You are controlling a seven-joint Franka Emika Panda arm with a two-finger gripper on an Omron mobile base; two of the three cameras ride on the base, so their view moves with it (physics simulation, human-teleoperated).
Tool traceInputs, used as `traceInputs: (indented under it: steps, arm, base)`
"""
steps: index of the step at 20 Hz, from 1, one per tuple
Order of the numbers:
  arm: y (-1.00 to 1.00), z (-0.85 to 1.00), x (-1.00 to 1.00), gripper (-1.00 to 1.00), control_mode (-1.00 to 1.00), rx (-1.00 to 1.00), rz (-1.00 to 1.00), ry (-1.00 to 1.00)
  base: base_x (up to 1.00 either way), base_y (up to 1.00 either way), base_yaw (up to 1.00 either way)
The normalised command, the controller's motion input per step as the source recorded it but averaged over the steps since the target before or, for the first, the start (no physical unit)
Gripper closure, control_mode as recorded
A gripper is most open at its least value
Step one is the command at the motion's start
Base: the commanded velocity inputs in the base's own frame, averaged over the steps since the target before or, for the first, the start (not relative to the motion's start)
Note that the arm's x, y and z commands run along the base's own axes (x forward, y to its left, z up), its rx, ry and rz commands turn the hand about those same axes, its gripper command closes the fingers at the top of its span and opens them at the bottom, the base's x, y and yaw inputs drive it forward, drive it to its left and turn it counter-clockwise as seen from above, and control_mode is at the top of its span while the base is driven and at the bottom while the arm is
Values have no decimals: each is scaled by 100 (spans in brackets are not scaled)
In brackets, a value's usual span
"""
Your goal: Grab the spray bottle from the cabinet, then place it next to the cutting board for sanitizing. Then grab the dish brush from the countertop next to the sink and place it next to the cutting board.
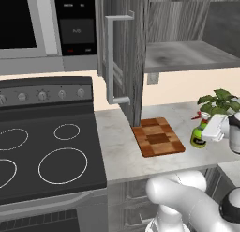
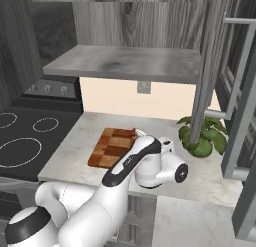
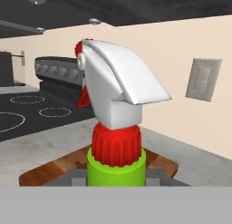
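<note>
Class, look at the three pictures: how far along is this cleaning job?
Done: the spray bottle is out of the open cabinet, whose shelf sits bare. In hand: the gripper holds the bottle low over the countertop, right of the cutting board. Left: let it go, then fetch the dish brush.

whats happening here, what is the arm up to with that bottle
The robot's hand is at the green spray bottle, which stands upright on the countertop just right of the cutting board, by a potted plant. The hand view looks at the bottle's top from close up, and the fingers are clamped on the bottle. The cabinet stands open, its shelf bare.
</note>
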Motion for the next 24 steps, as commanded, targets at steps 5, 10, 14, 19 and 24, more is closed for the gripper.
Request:
traceInputs:
  steps: [5, 10, 14, 19, 24]
  arm:
    - [-7, -32, 3, 100, -100, 0, 1, 0]
    - [-2, -34, 2, 100, -100, 0, 1, 0]
    - [0, -34, 0, 100, -100, 0, 0, 0]
    - [-4, -31, 1, 100, -100, 0, 0, 0]
    - [-9, -28, 0, 100, -100, 0, 0, 0]
  base:
    - [0, 0, 0]
    - [0, 0, 0]
    - [0, 0, 0]
    - [0, 0, 0]
    - [0, 0, 0]
